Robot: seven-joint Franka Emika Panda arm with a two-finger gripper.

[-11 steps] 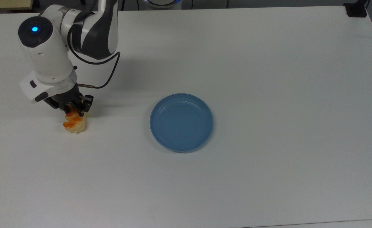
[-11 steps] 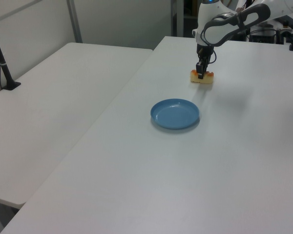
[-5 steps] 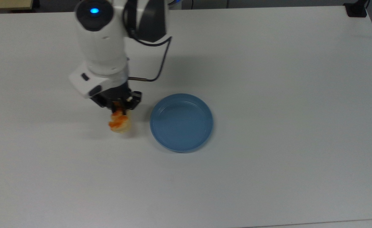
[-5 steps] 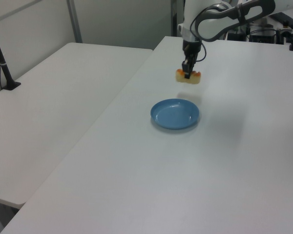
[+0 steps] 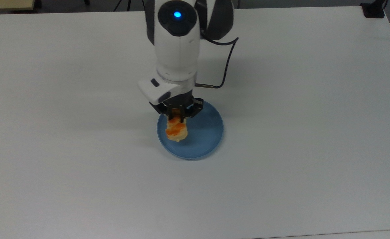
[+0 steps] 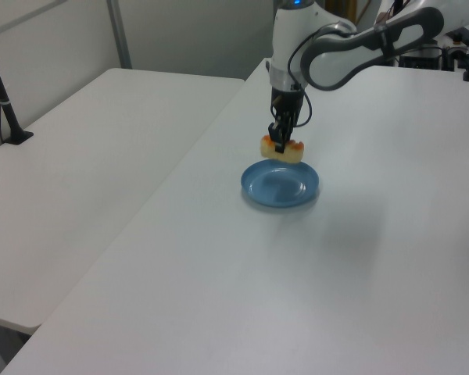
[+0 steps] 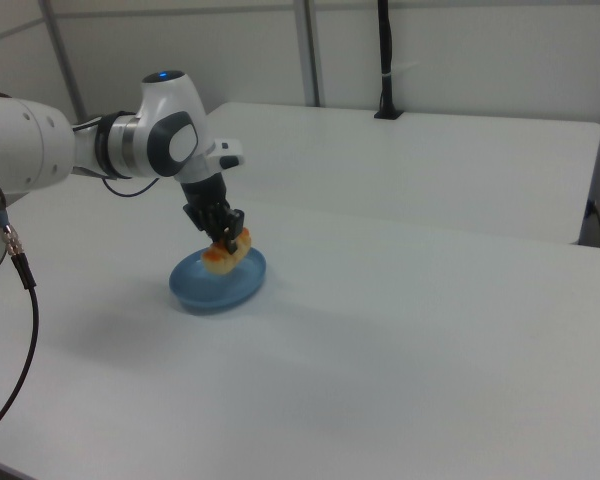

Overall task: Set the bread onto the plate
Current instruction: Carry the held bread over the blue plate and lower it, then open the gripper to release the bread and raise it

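The gripper (image 5: 178, 117) was clamped on the bread (image 5: 176, 130); the bread hung in the air above the blue plate (image 5: 208, 132), over the top view's left part; the plate sat on the white table (image 5: 297, 132)

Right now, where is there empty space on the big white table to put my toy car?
Nearly all of the white table is bare. The only busy spot is the middle, where the round blue plate sits and the gripper holds the pale-cream, orange-glazed bread above it. Wide free patches lie on the top view's right, on the top view's left, and along its bottom edge.
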